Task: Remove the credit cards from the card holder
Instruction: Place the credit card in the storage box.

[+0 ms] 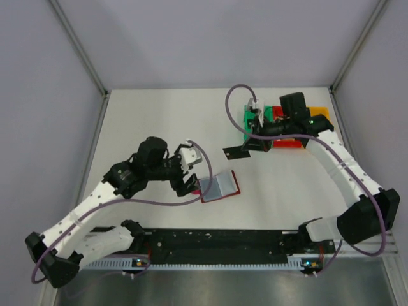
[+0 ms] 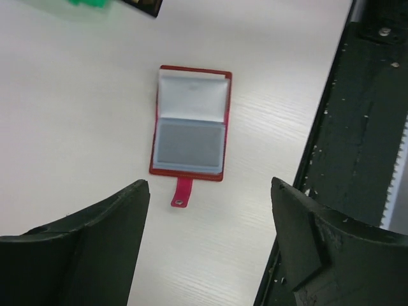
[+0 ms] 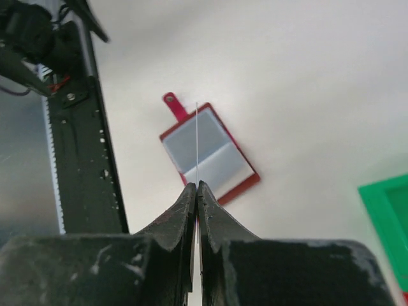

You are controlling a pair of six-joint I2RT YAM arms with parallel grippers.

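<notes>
Top external view: pale table [image 1: 159, 115] filling the middle of the frame, grey walls around it. Along the lower edge, a black rail [image 1: 217, 245] with both arm bases on it. Reaching in from the lower left, the left arm [image 1: 102, 204], ending in the left gripper [image 1: 188, 185] just left of the card holder [image 1: 220, 186]. In the left wrist view, left gripper [image 2: 210, 191] spread wide, black fingers [image 2: 95, 248] at the lower corners, gripping nothing, apart from the holder. Curving up the right side, the right arm [image 1: 344, 172], with the right gripper [image 1: 252, 148] right of centre, pinched on a dark credit card [image 1: 237, 152] sticking out to its left; well clear of the table. In the right wrist view, right gripper [image 3: 197, 186] closed to a slit on the dark credit card [image 3: 197, 140], seen edge-on as a thin pale line. At upper right, green, red and yellow bins [image 1: 284, 124] side by side, partly hidden behind the right wrist. Just below centre, the card holder lying open and flat on the table, well apart from the bins. In the left wrist view, card holder [image 2: 191, 124] at upper centre, red-bordered: white flap above, grey card [image 2: 190, 143] tucked in the lower pocket, small red tab [image 2: 182, 193] with a snap pointing toward the gripper.
</notes>
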